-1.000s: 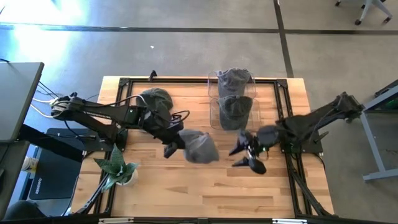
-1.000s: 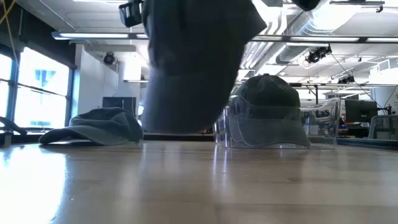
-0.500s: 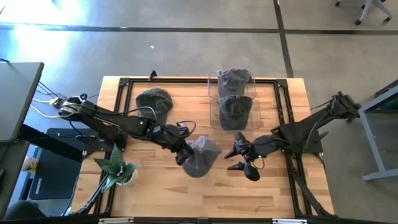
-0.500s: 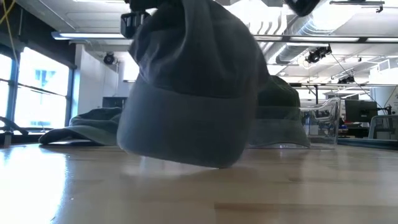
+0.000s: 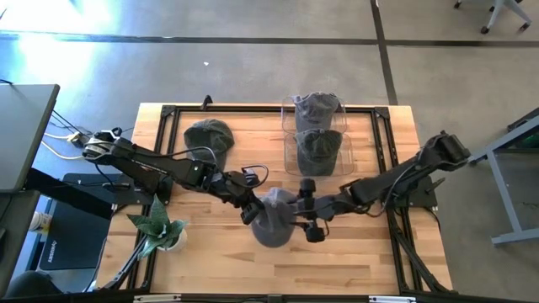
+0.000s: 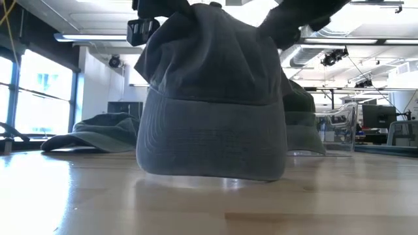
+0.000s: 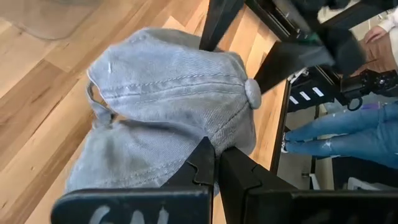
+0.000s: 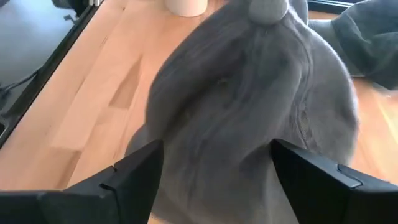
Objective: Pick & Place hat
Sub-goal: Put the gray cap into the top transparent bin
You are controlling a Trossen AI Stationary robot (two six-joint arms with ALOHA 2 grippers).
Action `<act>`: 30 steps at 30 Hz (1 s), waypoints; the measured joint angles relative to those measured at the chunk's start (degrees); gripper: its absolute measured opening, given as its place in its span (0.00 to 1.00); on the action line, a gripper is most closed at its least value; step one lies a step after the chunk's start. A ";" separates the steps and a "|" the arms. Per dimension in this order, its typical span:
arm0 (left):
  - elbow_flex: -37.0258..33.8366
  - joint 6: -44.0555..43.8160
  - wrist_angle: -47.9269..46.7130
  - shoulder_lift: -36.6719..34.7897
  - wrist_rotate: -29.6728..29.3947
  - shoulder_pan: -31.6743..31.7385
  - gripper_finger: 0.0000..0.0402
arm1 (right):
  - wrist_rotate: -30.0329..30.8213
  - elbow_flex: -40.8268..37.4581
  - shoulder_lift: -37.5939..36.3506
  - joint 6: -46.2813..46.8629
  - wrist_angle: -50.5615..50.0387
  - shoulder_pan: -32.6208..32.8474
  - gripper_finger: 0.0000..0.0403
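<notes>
A grey denim cap is held over the table's middle, near its front; in the low view the cap fills the centre. My left gripper is at its left side, shut on the crown. My right gripper comes from the right, open, fingers standing on either side of the crown. A second cap lies flat on the table's far left. Two more caps sit in a clear bin. My left gripper pinches a fold of the crown's cloth between its two fingers, near the top button, coming from the table's left. The cap hangs from the hold with its band downward, low over the table; whether it touches the wood I cannot tell.
A clear plastic bin stands at the far middle of the table. A potted plant stands at the near left corner. Black frame rails run along the table's sides. Bare wood lies along the near edge.
My left gripper has carried the cap toward the near edge and downward, and the cap has turned so its band faces down. My right gripper has moved left toward the cap, and its open fingers now straddle the crown.
</notes>
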 joint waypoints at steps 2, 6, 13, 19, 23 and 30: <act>0.00 0.00 0.00 0.00 0.03 -0.02 0.00 | -0.63 0.01 1.50 -0.17 2.10 -0.80 0.70; 0.00 0.00 0.04 0.00 2.50 -0.02 0.00 | -8.65 0.01 2.69 -0.02 4.92 -3.19 0.55; 0.00 1.75 0.29 -0.02 12.51 -0.08 0.00 | -31.57 0.03 -0.85 1.13 3.17 -5.46 0.17; 0.00 4.50 6.22 -0.08 20.66 -0.96 0.00 | -44.08 0.06 -4.42 3.41 3.46 -5.33 0.01; 0.00 4.59 9.62 -0.09 21.21 -1.16 0.00 | -42.01 0.08 -6.21 9.42 3.16 -6.17 0.13; 0.00 4.49 9.85 -0.09 19.98 -1.12 0.00 | -31.03 0.19 -4.27 11.45 7.53 -4.34 0.53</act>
